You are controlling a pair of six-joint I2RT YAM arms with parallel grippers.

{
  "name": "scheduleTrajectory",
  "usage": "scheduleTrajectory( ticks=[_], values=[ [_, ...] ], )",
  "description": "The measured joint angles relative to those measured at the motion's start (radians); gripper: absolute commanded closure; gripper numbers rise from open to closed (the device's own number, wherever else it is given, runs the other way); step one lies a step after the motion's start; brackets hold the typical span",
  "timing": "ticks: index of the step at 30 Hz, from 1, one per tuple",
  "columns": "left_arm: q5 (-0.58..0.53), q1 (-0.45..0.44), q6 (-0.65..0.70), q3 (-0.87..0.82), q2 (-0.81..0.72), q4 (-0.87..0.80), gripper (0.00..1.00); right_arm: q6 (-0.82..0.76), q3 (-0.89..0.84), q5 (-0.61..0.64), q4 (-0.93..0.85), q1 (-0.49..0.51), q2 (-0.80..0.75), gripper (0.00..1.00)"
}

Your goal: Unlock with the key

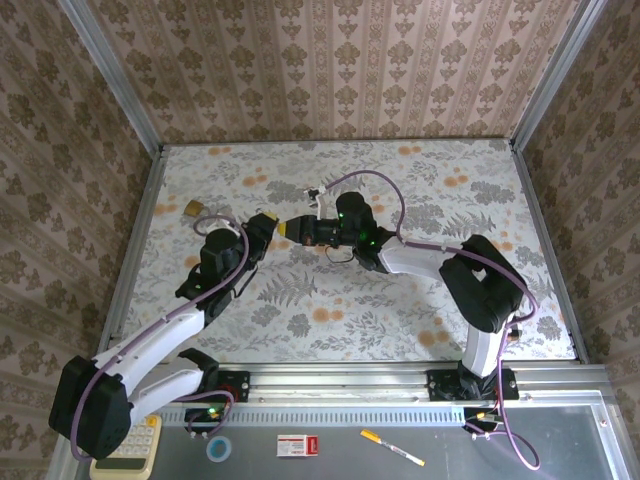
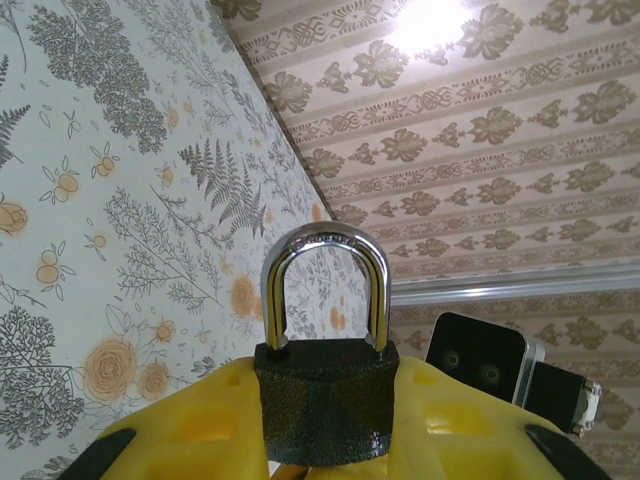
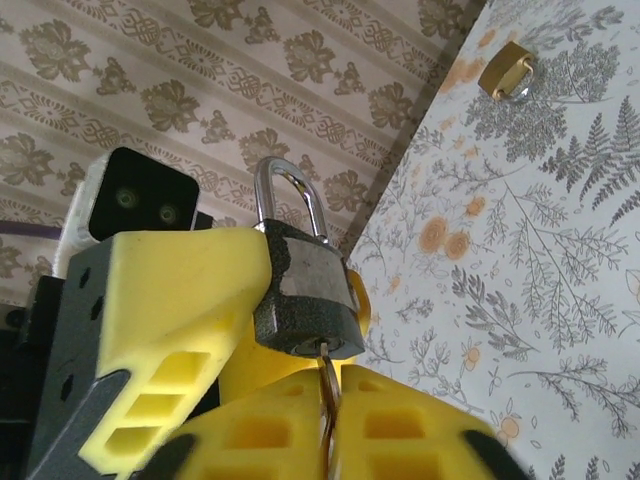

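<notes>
Silvery, thin and likely light but slippery, the key (image 3: 323, 375) sits pinched between the nearly shut fingers of the right pincer (image 3: 328, 405), tip just above them in the padlock (image 3: 305, 300) clamped by the left pincer (image 2: 326, 440); grip its broader head to turn.

Walls (image 1: 340, 60) wore tan-brown damask wallpaper. Tabletop (image 1: 400, 310) bore fern-and-flower print. Aluminium posts (image 1: 110, 75) stood at corners. Bright glare (image 2: 430, 20) on one wall.

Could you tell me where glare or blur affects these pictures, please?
Left wrist: a light blows out to white at the top edge, and the dark padlock shows bright streaks on its shackle. Right wrist: a pale sheen on that padlock's face. Top external: even light, no strong glare.
</notes>
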Motion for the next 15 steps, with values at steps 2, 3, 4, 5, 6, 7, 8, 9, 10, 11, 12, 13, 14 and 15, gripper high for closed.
scheduleTrajectory(
  ticks=[2,3,4,5,6,7,8,9,10,11,12,13,14,15],
  values=[
    [0.047,-0.003,0.039,0.011,-0.001,-0.029,1.0,-0.026,-0.002,-0.023,-0.048,0.011,-0.015,0.6],
    [0.061,-0.004,0.057,0.021,-0.003,-0.048,1.0,-0.045,-0.004,-0.018,-0.087,0.017,-0.029,0.53],
    [0.081,-0.003,0.083,0.039,-0.008,-0.077,1.0,-0.069,-0.006,-0.021,-0.139,0.019,-0.048,0.46],
    [0.101,-0.003,0.114,0.063,-0.011,-0.113,1.0,-0.094,-0.007,-0.016,-0.193,0.021,-0.071,0.4],
    [0.122,-0.003,0.147,0.089,-0.013,-0.149,1.0,-0.122,-0.007,-0.011,-0.239,0.023,-0.093,0.36],
    [0.141,-0.003,0.187,0.119,-0.014,-0.188,1.0,-0.153,-0.008,0.002,-0.307,0.028,-0.127,0.31],
    [0.16,-0.003,0.23,0.152,-0.016,-0.23,1.0,-0.182,-0.01,0.018,-0.369,0.032,-0.164,0.28],
    [0.177,-0.003,0.275,0.185,-0.018,-0.272,1.0,-0.212,-0.015,0.038,-0.426,0.035,-0.204,0.26],
    [0.185,-0.003,0.313,0.213,-0.018,-0.31,1.0,-0.239,-0.021,0.055,-0.473,0.038,-0.242,0.26],
    [0.195,-0.003,0.362,0.246,-0.018,-0.357,1.0,-0.265,-0.03,0.076,-0.527,0.039,-0.286,0.25],
    [0.202,-0.003,0.408,0.274,-0.018,-0.394,1.0,-0.285,-0.039,0.092,-0.565,0.037,-0.324,0.23],
    [0.208,-0.003,0.453,0.3,-0.016,-0.433,1.0,-0.307,-0.051,0.11,-0.607,0.032,-0.37,0.22],
    [0.212,-0.004,0.501,0.325,-0.011,-0.472,1.0,-0.328,-0.066,0.127,-0.649,0.023,-0.421,0.21],
    [0.213,-0.005,0.543,0.346,-0.004,-0.505,1.0,-0.341,-0.078,0.138,-0.683,0.012,-0.463,0.19]
  ],
)
